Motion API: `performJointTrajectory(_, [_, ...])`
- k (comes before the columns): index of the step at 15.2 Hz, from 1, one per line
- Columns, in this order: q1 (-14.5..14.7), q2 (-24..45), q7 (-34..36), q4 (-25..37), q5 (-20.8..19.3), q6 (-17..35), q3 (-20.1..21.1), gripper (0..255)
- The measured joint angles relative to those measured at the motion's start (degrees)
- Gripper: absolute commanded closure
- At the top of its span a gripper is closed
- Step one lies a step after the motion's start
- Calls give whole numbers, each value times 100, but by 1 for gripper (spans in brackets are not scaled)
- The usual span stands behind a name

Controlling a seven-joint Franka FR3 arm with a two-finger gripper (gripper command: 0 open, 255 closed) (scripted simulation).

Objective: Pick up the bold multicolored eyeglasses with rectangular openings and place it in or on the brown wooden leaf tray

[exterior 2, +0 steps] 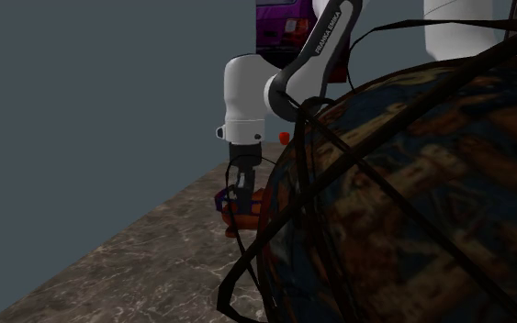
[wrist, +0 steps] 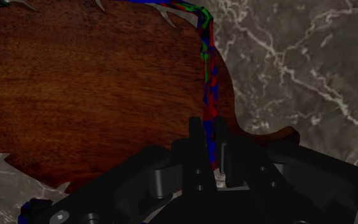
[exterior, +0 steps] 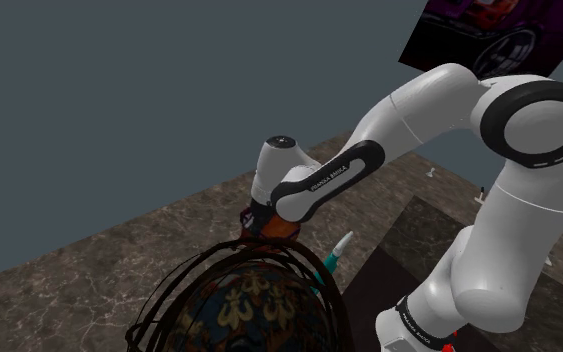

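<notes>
- Eyeglasses (wrist: 205, 57), striped in red, blue and green, are up in the claw; from the wrist view one thin multicoloured bar runs down along the tray's edge and straight in between the black fingers
- gripper (wrist: 209, 130) is pinched tight on that bar; the two fingers (wrist: 196, 133) press it from either side, with no gap showing
- leaf tray (wrist: 95, 89), rich brown wood with a visible grain and jagged little points round its rim, lies right under the hand; the bar of the eyeglasses crosses over its edge near the narrow stem end; whether the frame touches the wood I cannot tell
- marble countertop (wrist: 298, 63), dark brown with pale veins, spreads out beside the tray
- in the second exterior view the gripper (exterior 2: 240, 194) hangs low and straight down over the countertop (exterior 2: 137, 266), with bits of red and purple showing around the fingers
- arm (exterior: 419, 110), white with dark joints, sweeps from the stand (exterior: 414, 235) towards the shoulder view's left, its wrist bent downward
- wire-caged patterned ball (exterior: 254, 305) looms in the foreground of both exterior views, hiding part of the hand; a slim white-and-teal stick (exterior: 339, 248) pokes up just beside it
- purple picture (exterior: 489, 30) hangs on the grey wall behind
</notes>
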Motion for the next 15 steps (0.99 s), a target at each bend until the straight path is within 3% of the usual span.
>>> performJointTrajectory(5, [9, 43, 20, -5, -17, 51, -5, 255])
performJointTrajectory(6, [9, 45, 20, -5, -18, 52, -5, 0])
performJointTrajectory(12, [10, 46, 21, -4, -18, 53, -5, 0])
performJointTrajectory(15, [-24, -321, -75, 13, 108, -318, 47, 0])
